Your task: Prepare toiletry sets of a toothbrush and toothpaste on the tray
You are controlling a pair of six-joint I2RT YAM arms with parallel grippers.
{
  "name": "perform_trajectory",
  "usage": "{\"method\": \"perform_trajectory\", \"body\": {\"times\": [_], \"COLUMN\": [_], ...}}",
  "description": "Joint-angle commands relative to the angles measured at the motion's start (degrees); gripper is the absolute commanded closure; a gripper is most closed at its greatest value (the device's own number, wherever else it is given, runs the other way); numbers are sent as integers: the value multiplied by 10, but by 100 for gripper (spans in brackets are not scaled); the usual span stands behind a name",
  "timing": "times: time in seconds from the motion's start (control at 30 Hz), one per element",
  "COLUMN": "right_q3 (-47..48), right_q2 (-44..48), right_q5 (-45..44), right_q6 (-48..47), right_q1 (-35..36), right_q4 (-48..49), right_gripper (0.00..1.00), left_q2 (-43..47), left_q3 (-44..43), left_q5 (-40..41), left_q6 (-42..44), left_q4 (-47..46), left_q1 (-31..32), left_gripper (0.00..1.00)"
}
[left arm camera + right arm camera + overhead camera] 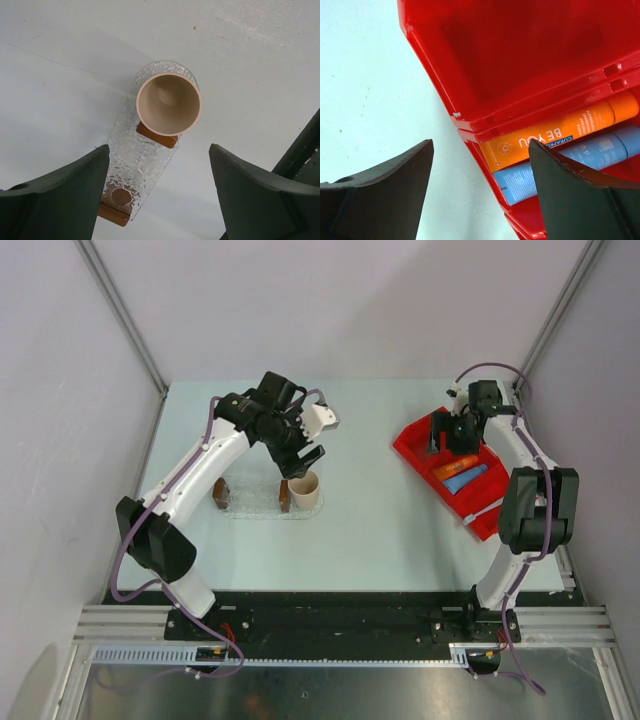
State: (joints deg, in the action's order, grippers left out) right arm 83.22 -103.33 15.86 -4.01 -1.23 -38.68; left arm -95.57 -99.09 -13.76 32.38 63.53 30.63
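Note:
The clear, bumpy oval tray (pixel 131 155) lies on the table, left of centre in the top view (pixel 250 502), with two brown blocks (pixel 157 136) at it. A beige cup (pixel 169 104) stands upright on its right end. My left gripper (pixel 298 452) is open and empty, hovering above the cup and tray (pixel 159 147). An orange toothpaste tube (pixel 560 137) and a blue one (pixel 570 162) lie side by side in the middle compartment of a red bin (pixel 445 90). My right gripper (pixel 481 145) is open and empty above the bin's left wall. A white toothbrush lies in the bin's near compartment.
The red divided bin (pixel 415 445) sits at the right of the table, angled, with its far compartment empty. The right arm's elbow (pixel 538 505) hangs over the bin's near end. Grey walls and metal posts close the back and sides.

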Motion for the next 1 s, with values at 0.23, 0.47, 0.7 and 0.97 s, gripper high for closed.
{"method": "perform_trajectory", "body": {"times": [0.23, 0.47, 0.7, 0.97], "right_q3": [28, 28, 42, 48], "right_q2": [-29, -45, -74, -92], "right_q5": [-67, -89, -103, -115], "right_q6": [77, 78, 80, 74], "right_q1": [11, 32, 38, 42], "right_q4": [32, 48, 53, 56], "right_gripper": [19, 20, 24, 31], "left_q2": [16, 14, 17, 14], "left_q3": [0, 7, 12, 18], "left_q5": [-19, -22, -22, -21], "left_q6": [-5, -3, -1, 1], "left_q4": [-10, -12, -12, -15], "left_q1": [2, 1, 1, 2], "left_gripper": [14, 14, 13, 13]}}
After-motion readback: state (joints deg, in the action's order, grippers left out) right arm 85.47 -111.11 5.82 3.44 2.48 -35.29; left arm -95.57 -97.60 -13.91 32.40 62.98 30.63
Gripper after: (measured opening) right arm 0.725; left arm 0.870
